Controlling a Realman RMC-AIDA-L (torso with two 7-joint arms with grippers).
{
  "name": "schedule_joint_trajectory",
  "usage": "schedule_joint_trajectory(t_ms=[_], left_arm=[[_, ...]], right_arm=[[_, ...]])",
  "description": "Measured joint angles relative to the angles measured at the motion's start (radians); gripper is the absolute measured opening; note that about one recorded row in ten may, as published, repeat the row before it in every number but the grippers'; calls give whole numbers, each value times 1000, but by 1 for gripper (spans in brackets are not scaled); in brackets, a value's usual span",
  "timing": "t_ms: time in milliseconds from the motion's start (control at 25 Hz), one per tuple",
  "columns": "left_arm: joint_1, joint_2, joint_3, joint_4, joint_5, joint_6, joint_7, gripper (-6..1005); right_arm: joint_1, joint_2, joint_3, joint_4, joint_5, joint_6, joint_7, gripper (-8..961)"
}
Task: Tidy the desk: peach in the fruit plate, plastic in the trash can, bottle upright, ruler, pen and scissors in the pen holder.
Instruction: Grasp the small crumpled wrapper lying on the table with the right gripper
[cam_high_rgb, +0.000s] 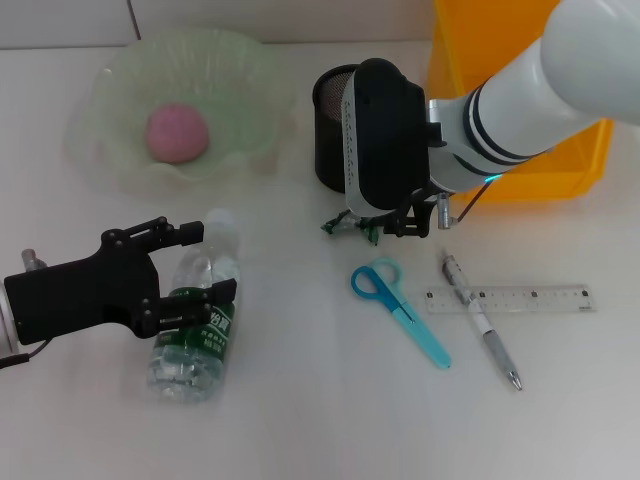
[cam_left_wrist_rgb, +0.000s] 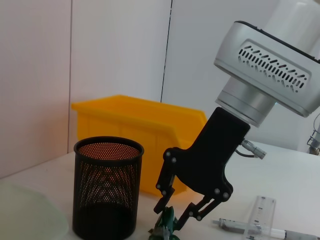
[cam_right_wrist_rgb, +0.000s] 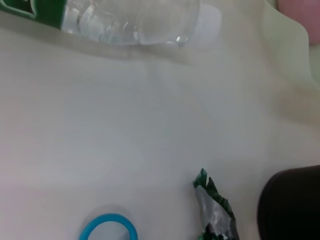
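A pink peach (cam_high_rgb: 177, 133) lies in the green fruit plate (cam_high_rgb: 240, 70). A clear bottle (cam_high_rgb: 190, 350) with a green label lies on its side. My left gripper (cam_high_rgb: 205, 268) is open, its fingers above the bottle. My right gripper (cam_high_rgb: 385, 228) is at table level beside the black mesh pen holder (cam_high_rgb: 328, 130), closing on a green plastic wrapper (cam_high_rgb: 350, 228). It also shows in the left wrist view (cam_left_wrist_rgb: 175, 214) with the wrapper (cam_left_wrist_rgb: 167, 225). Blue scissors (cam_high_rgb: 400, 310), a pen (cam_high_rgb: 480, 320) and a clear ruler (cam_high_rgb: 510, 298) lie flat on the table.
A yellow bin (cam_high_rgb: 560, 175) stands at the back right, behind my right arm. The right wrist view shows the bottle (cam_right_wrist_rgb: 135, 20), the wrapper (cam_right_wrist_rgb: 215, 210), a scissor handle (cam_right_wrist_rgb: 109, 227) and the pen holder's edge (cam_right_wrist_rgb: 292, 205).
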Motion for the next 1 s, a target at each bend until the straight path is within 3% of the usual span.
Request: schedule_joint_trajectory(t_ms=[160, 760, 1000], left_arm=[[0, 0, 0, 0, 0, 0, 0, 828], [-4, -2, 2, 0, 0, 0, 3, 827], [-5, -2, 2, 0, 0, 0, 3, 827]], right_arm=[[1, 0, 0, 9, 0, 2, 0, 326], [24, 0, 1, 61, 0, 17, 14, 282], [21, 0, 0, 62, 0, 23, 13, 166]])
